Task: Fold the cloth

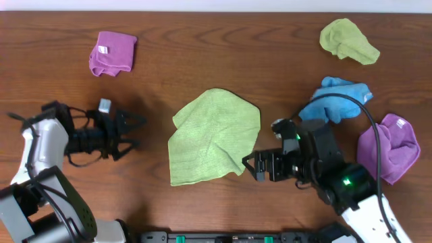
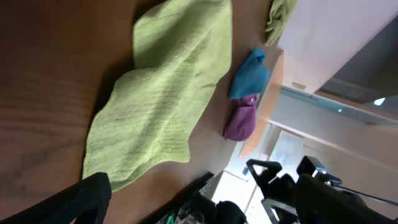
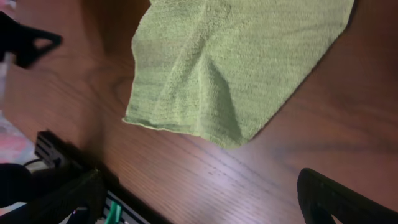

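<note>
Lime-green microfibre, the cloth (image 1: 214,135) lies rumpled in the middle of the wooden table (image 1: 202,54). It is spread out roughly flat, with a raised crease running through it, and no clean fold shows. Its near corner sits just ahead of the right gripper (image 1: 250,167), close to the tips but apart from them. The fingers (image 3: 336,196) of that gripper stand wide apart with nothing between them. The left gripper (image 1: 137,132) faces the cloth's other side from well away, bare wood between them. Its fingers (image 2: 78,199) are also spread wide and empty.

Off beyond the right gripper lie a blue cloth (image 1: 334,98), a purple cloth (image 1: 388,145) and a duller green cloth (image 1: 347,40). A second purple cloth (image 1: 111,52) lies far beyond the left gripper.

By my reading, the step in hand is the approach for a fold, with neither side gripped yet. The next move calls for the right gripper to stay about where it is, by that near corner, while the left one reaches the cloth's other side. The left gripper must close the gap to take the matching corner, so one edge can be carried across onto the opposite edge.
</note>
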